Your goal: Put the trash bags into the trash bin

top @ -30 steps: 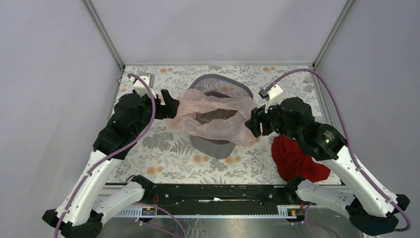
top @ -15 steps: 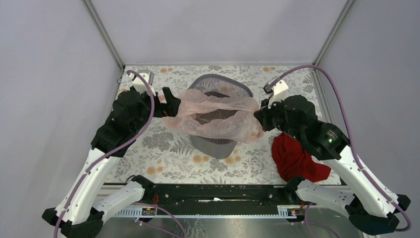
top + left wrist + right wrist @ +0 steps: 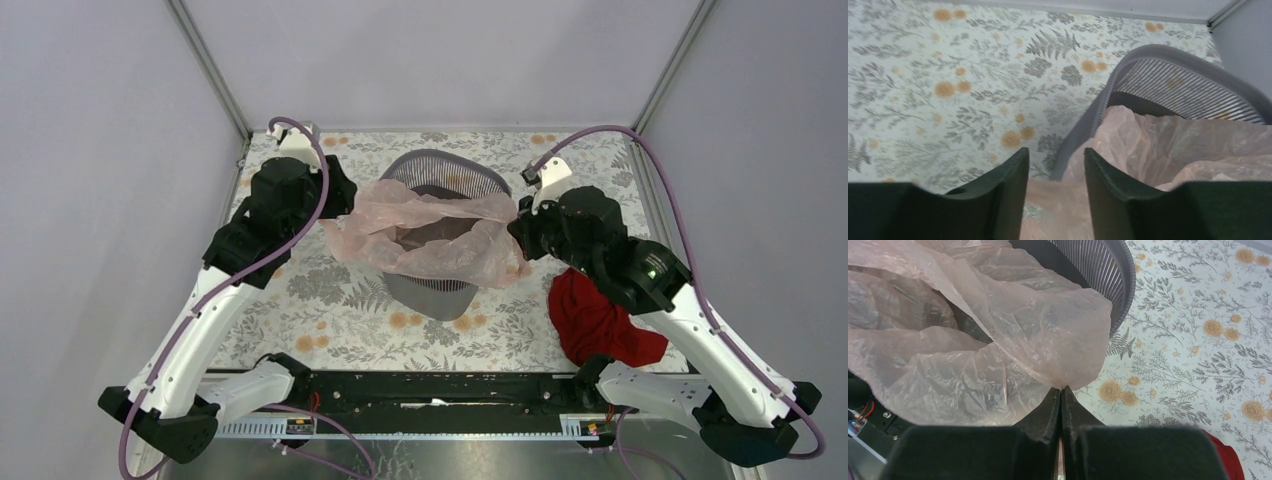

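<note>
The dark grey mesh trash bin (image 3: 445, 158) stands mid-table. A pale-pink filmy trash bag (image 3: 430, 235) lies spread across its mouth and hangs over the near rim. My right gripper (image 3: 517, 232) is at the bag's right edge. In the right wrist view its fingertips (image 3: 1061, 388) are pressed together, pinching the edge of the bag (image 3: 973, 340) beside the bin (image 3: 1108, 265). My left gripper (image 3: 345, 205) hovers at the bag's left edge. In the left wrist view its jaws (image 3: 1055, 155) stand apart, with pink film (image 3: 1168, 145) lying below the gap next to the bin's rim (image 3: 1148, 55).
A dark red cloth (image 3: 600, 320) lies crumpled on the floral tablecloth (image 3: 330, 290) under my right arm, near the front right. Grey walls and metal corner posts close in the table at the back and sides.
My right gripper went from open to shut on the bag's right edge. My left gripper partly closed, and its jaws now straddle the bag's left edge.
</note>
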You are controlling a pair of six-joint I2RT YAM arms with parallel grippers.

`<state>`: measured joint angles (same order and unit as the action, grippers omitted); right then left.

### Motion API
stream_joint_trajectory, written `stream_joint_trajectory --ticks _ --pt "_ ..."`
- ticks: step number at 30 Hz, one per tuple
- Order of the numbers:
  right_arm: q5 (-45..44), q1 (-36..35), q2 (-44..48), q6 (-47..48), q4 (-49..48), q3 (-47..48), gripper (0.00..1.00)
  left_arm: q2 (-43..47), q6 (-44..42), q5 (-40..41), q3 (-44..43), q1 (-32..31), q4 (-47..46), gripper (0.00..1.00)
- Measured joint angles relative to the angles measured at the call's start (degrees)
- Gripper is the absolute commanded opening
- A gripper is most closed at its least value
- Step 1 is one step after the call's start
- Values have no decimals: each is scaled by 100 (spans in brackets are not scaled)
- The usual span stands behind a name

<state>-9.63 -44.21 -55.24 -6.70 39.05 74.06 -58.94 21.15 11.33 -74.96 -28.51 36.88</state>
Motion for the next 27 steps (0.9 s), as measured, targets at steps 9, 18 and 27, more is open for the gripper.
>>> stream_joint_trajectory --ticks 9,18,27 --pt "-511 0 -511 -70 -81 129 0 -533 -39 339 -101 13 -109 0" --pt "-850 153 -1010 -76 -90 787 0 -831 -15 442 -275 68 -439 0" --pt "-656 372 -1097 -17 -85 844 0 -636 -476 -245 -417 131 -409 93"
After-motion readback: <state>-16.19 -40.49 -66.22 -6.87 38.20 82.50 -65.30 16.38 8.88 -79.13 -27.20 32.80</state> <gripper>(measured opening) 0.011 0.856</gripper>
